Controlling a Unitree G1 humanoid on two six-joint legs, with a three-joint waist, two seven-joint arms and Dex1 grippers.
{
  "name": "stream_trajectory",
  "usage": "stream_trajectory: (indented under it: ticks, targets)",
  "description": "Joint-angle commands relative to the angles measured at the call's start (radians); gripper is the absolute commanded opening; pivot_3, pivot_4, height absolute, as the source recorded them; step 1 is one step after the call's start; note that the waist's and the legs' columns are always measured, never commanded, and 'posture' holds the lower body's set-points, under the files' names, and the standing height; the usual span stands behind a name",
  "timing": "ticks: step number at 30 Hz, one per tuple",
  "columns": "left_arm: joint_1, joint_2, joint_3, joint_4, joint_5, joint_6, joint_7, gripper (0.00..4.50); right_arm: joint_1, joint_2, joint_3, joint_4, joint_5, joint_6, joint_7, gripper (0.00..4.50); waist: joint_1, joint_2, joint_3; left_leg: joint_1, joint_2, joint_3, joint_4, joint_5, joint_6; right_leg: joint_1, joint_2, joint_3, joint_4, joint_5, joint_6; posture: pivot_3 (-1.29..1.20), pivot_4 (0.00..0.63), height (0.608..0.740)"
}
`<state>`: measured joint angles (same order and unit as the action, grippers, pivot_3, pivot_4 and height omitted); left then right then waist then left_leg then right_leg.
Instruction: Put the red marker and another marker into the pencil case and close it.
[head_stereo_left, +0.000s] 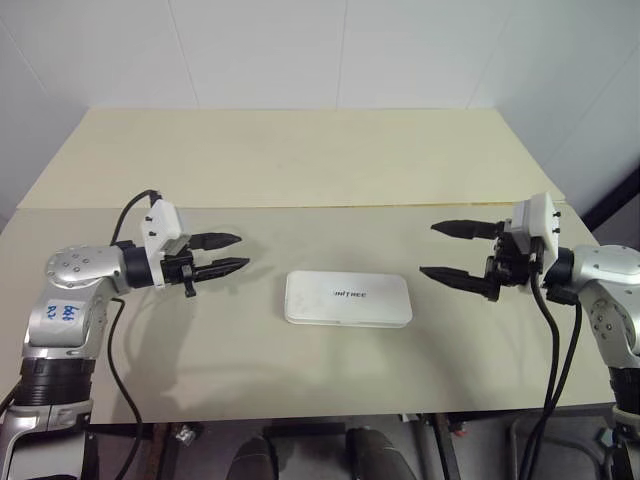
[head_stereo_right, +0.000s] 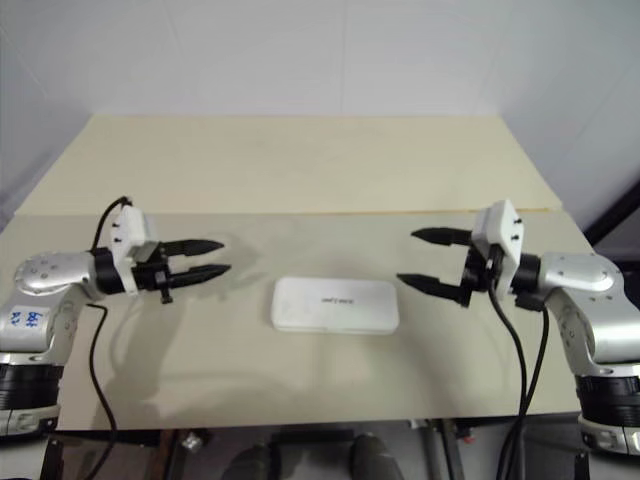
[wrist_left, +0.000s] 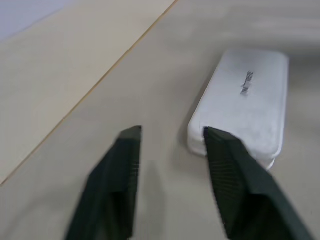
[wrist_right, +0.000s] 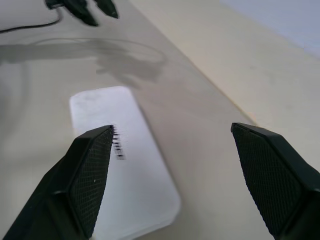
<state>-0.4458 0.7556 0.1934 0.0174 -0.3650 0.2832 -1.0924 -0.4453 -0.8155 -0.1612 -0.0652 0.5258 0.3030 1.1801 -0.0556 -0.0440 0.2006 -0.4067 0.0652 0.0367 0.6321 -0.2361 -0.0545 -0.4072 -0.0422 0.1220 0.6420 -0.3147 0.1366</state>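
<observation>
Pale beige surface (head_stereo_left: 300, 170) against white walls, a thin seam running across its width. At its middle, near the front edge, the pencil case (head_stereo_left: 347, 299): white, flat, lid shut, long axis running left to right, small dark logo on top, lettering too small to read. Contents hidden under the lid. Well off to the case's left, left tool (head_stereo_left: 232, 253) hovering above the surface, fingers apart with a modest gap, nothing between them, pointing toward the case. Well off to the right, right tool (head_stereo_left: 444, 250), fingers spread wide, empty, also aimed inward at the case. From the left wrist camera, the case's far end clear of the frame edge.
</observation>
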Motion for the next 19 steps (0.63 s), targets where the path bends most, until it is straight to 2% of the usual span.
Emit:
stream_trajectory:
  ticks: [1, 5, 10, 19]
  targets:
    - [0.004, 0.033, 0.053, -0.02, -0.035, -0.012, 0.003, 3.15, -0.04, -0.023, -0.006, 0.039, -0.022, -0.056, 0.039, 3.98, 0.001, 0.0, 0.0, 0.0, 0.0, 0.0, 0.0, 0.0, 0.0, 0.0, 0.0, 0.0, 0.0, 0.0, 0.0, 0.0, 0.15, 0.74]
    - [0.006, 0.052, 0.056, -0.038, -0.063, 0.001, -0.021, 4.46, -0.058, -0.023, 0.017, 0.061, -0.052, -0.107, 0.087, 3.98, 0.0, 0.0, 0.0, 0.0, 0.0, 0.0, -0.001, 0.0, 0.0, -0.001, 0.0, 0.0, 0.0, 0.0, -0.001, 0.0, 0.15, 0.74]
    - [0.006, 0.065, 0.059, -0.027, -0.026, -0.077, -0.006, 4.46, -0.04, -0.036, 0.042, 0.075, -0.085, -0.146, 0.134, 3.98, -0.001, 0.0, 0.0, 0.0, 0.0, 0.0, -0.002, 0.0, 0.0, -0.001, 0.0, 0.0, 0.0, -0.001, -0.001, 0.0, 0.15, 0.74]
    - [-0.002, 0.078, 0.041, -0.017, -0.043, -0.055, -0.017, 4.46, -0.078, -0.065, 0.031, 0.195, -0.13, -0.212, 0.163, 3.98, -0.001, 0.0, 0.0, 0.0, 0.0, 0.001, -0.001, 0.0, 0.0, -0.001, 0.0, 0.0, 0.001, 0.0, -0.001, 0.0, 0.15, 0.74]
